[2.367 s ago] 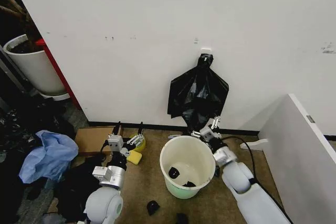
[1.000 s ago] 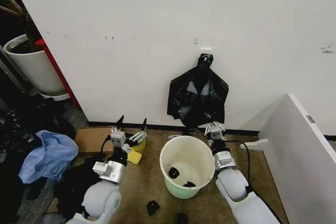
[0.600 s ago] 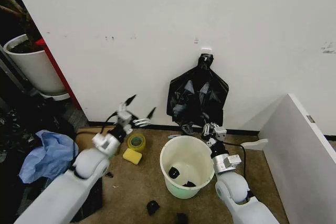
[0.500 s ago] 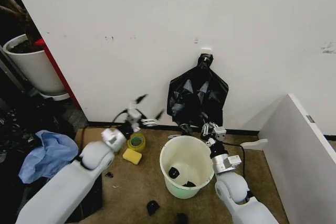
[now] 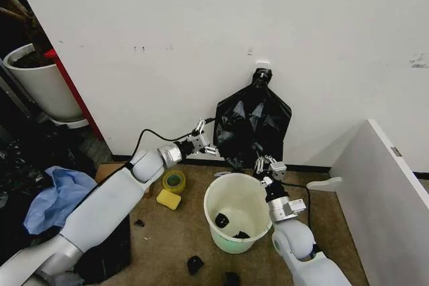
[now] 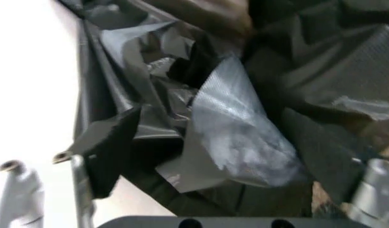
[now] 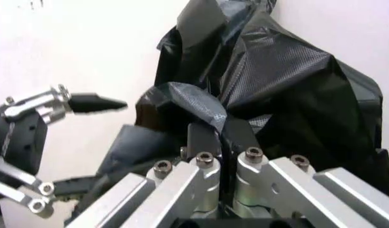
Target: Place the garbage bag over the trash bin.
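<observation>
The trash bin (image 5: 209, 200), a round white bucket with a pale green base, stands on the floor below a black plastic bundle (image 5: 258, 108) hung on the wall. A fold of the garbage bag (image 7: 194, 107) hangs at the bundle's lower edge (image 5: 249, 147). My right gripper (image 5: 263, 163) is above the bin's far rim, shut on that fold (image 7: 218, 135). My left gripper (image 5: 205, 141) is open at the bundle's lower left edge. Crinkled black plastic (image 6: 232, 137) lies between its spread fingers. The same gripper's fingers (image 7: 86, 102) also appear in the right wrist view.
Two small black bits (image 5: 222, 220) lie inside the bin. A yellow tape roll (image 5: 174, 180) and sponge (image 5: 167, 199) sit left of it. Further left are a blue cloth (image 5: 57, 199), a dark cloth heap (image 5: 100, 246) and a white plant pot (image 5: 40, 82). A white partition (image 5: 389, 199) stands right.
My left arm has moved from above the floor by the sponge and reached right to the bundle's left edge. The right gripper rose slightly from the bin's rim to the bundle's lower edge.
</observation>
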Robot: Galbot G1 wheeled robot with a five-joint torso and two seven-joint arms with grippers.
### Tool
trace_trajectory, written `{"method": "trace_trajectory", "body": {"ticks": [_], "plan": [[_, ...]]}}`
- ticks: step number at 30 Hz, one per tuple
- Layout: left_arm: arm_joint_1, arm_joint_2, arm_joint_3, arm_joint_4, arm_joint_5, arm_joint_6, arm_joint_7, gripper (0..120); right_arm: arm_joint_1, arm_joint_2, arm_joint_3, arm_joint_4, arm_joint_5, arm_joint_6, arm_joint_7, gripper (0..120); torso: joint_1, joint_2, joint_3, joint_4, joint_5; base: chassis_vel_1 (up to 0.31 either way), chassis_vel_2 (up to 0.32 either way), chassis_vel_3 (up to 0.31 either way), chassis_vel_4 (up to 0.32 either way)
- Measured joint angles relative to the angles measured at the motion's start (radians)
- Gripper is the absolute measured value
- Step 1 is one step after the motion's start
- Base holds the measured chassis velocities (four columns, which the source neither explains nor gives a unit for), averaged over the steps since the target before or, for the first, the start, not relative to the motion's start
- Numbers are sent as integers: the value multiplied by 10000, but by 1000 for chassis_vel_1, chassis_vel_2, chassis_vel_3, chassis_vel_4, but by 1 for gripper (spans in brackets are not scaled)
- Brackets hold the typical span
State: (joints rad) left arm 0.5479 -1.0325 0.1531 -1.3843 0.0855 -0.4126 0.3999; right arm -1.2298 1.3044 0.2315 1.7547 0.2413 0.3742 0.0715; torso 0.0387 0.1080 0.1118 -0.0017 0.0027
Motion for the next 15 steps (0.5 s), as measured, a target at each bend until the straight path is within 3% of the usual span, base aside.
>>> {"method": "trace_trajectory", "body": {"ticks": [10,15], "plan": [[121,-424,-168,273,511,68,-530,46,-170,79,72,54,-177,-1,9,0,0,0,0,-2,-1,0,0,0,0],[362,-397,-183,209,-720,688,-976,26,-273,58,119,136,-213,29,18,0,0,0,0,-2,-1,0,0,0,0]]}}
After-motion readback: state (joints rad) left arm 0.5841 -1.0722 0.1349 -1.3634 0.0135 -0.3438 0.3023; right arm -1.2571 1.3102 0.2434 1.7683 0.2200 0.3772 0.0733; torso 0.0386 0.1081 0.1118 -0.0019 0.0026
